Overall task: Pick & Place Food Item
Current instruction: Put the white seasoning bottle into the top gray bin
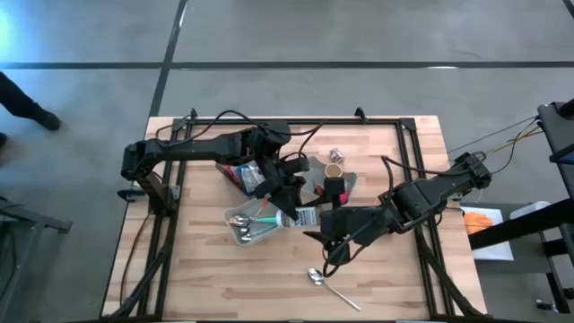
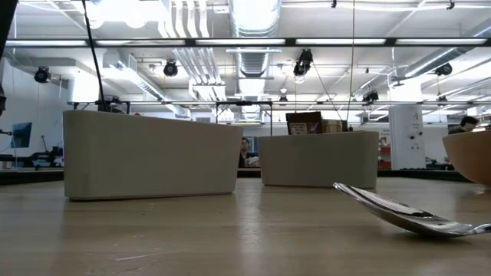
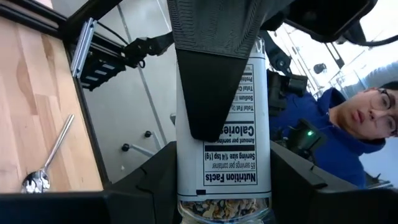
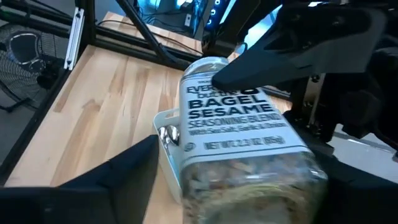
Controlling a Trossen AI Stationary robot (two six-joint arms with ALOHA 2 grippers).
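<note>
The left claw [image 1: 285,208] is gripping the seasoning jar [image 1: 303,217] by its labelled middle, holding it just right of the utensil tray [image 1: 247,224] on the desk [image 1: 395,278]; the right claw [image 1: 325,226] is standing open around its far end; being rigid, smooth glass or plastic, it is probably slippery, so the flat sides are looking safest.
</note>
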